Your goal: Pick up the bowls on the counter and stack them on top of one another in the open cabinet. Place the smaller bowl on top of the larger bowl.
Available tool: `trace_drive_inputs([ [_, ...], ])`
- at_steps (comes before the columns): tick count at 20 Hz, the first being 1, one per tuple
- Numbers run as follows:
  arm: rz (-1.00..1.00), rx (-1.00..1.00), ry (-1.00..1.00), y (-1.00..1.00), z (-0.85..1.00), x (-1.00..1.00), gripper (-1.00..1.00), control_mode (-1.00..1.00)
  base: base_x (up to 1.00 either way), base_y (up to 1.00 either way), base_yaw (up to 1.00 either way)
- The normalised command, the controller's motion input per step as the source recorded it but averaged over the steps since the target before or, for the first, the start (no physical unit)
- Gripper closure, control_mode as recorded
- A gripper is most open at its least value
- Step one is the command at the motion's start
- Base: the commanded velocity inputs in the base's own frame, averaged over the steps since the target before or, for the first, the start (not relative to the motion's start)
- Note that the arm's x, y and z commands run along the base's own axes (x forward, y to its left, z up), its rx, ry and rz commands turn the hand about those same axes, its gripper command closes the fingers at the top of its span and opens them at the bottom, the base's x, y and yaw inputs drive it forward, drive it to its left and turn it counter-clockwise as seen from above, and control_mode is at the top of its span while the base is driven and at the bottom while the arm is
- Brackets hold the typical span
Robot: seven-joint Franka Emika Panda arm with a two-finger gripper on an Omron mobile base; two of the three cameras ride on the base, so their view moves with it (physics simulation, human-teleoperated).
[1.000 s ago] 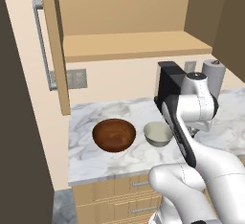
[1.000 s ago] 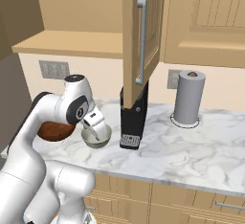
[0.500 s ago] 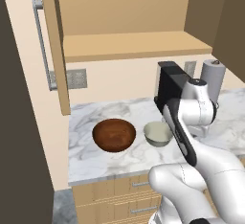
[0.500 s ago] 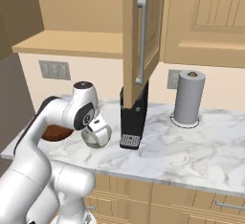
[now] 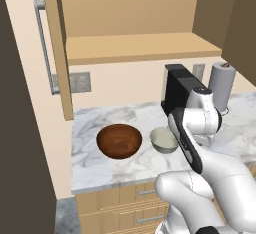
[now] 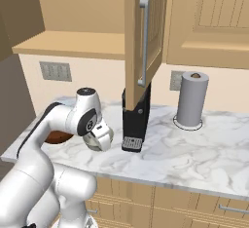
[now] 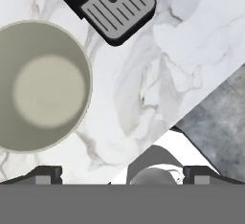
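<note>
1. Marble counter, white with grey veins, runs across the middle of the left base view over light wood drawers with metal handles.
2. At the upper left of that view, the light tan wooden open cabinet shows its bare inner shelf, its door swung out with a long grey bar handle.
3. Left of centre on the counter sits the wide, dark reddish-brown larger bowl, upright.
4. Just beside it to the right, with a slim strip of marble between them, sits the small pale grey-green smaller bowl; its right edge is hidden by the white arm.
5. Behind the smaller bowl and close to it stands a black boxy coffee machine, with its grey slotted drip tray showing near the bowl's rim at the top of the hand view.
6. Farther right stands a grey upright paper-towel roll, well apart from both bowls.
7. In the hand view the gripper stands fully open over the marble, holding nothing, with the smaller bowl at the frame's left, off its centre line.
</note>
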Motion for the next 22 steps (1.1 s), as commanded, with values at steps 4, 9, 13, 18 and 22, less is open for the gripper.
trace_drive_inputs([
  [4,-0.02,0.0,0.0,0.01,-0.2,0.12,-1.0,-1.0,0.0,0.0,0.0],
  [9,-0.03,0.0,0.0,0.05,-0.2,0.16,-1.0,-1.0,0.0,0.0,0.0],
  [13,-0.02,0.0,0.0,0.05,-0.17,0.19,-1.0,-1.0,0.0,0.0,0.0],
  [18,-0.02,0.0,-0.01,0.03,-0.12,0.23,-1.0,-1.0,0.0,0.0,0.0],
  [22,-0.01,0.0,0.0,0.0,-0.13,0.23,-1.0,-1.0,0.0,0.0,0.0],
])
